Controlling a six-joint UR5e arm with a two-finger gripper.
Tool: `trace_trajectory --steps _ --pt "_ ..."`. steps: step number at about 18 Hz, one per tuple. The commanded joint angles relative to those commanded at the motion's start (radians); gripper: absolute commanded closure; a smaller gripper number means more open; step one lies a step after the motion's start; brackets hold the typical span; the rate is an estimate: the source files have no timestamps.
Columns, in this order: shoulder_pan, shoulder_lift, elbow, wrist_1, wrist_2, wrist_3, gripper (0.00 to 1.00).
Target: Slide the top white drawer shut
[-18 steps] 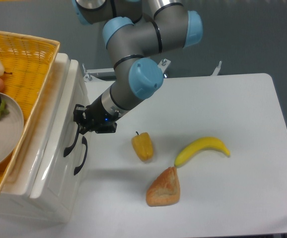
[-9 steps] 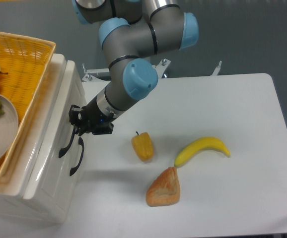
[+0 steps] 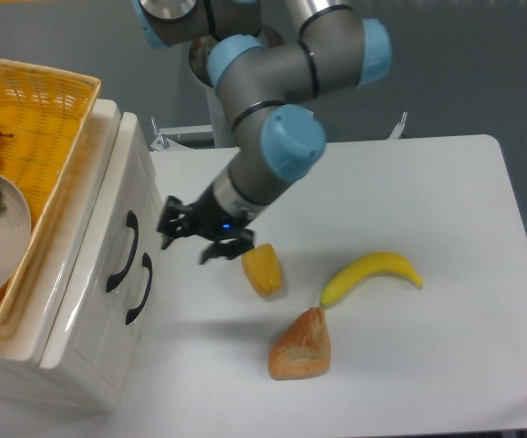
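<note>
The top white drawer [image 3: 116, 214] sits in the white cabinet at the left, its front panel level with the panel below it. Its curved black handle [image 3: 121, 253] lies just above the lower drawer's handle [image 3: 139, 288]. My gripper [image 3: 189, 244] hovers over the table a short way right of the cabinet front. It is open, holds nothing, and touches neither handle.
A yellow woven basket [image 3: 49, 109] with a plate and fruit rests on top of the cabinet. A yellow pepper [image 3: 262, 270] lies just right of my gripper. Farther right are a banana [image 3: 373, 276] and a piece of bread [image 3: 302, 345].
The drawer front, pushed left over the earlier frames, now sits level with the cabinet. My gripper has let go of the handle, opened and pulled back to the right.
</note>
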Motion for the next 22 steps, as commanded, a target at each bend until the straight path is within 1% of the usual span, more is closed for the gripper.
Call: trace_trajectory --steps 1,5,7,8,10,12,13,14,16,18,20,21,22 --pt "0.028 0.002 0.005 -0.002 0.023 0.026 0.0" --pt "0.143 0.005 0.021 0.0 0.092 0.161 0.0" --pt "0.181 0.0 0.038 0.003 0.149 0.268 0.0" --pt "0.196 -0.006 0.044 0.018 0.188 0.343 0.0" --pt "0.215 -0.032 0.037 0.104 0.261 0.492 0.0" --pt "0.235 -0.081 0.038 0.191 0.339 0.575 0.0" --pt "0.24 -0.1 0.038 0.216 0.385 0.604 0.0" --pt "0.246 -0.118 0.043 0.227 0.416 0.639 0.0" --pt "0.267 -0.156 0.046 0.235 0.451 0.748 0.0" --pt "0.314 -0.169 0.049 0.235 0.48 0.886 0.0" --pt "0.341 -0.195 0.083 0.23 0.485 1.041 0.0" --pt "0.341 -0.198 0.089 0.23 0.485 1.075 0.0" --pt "0.341 -0.199 0.091 0.232 0.485 1.078 0.0"
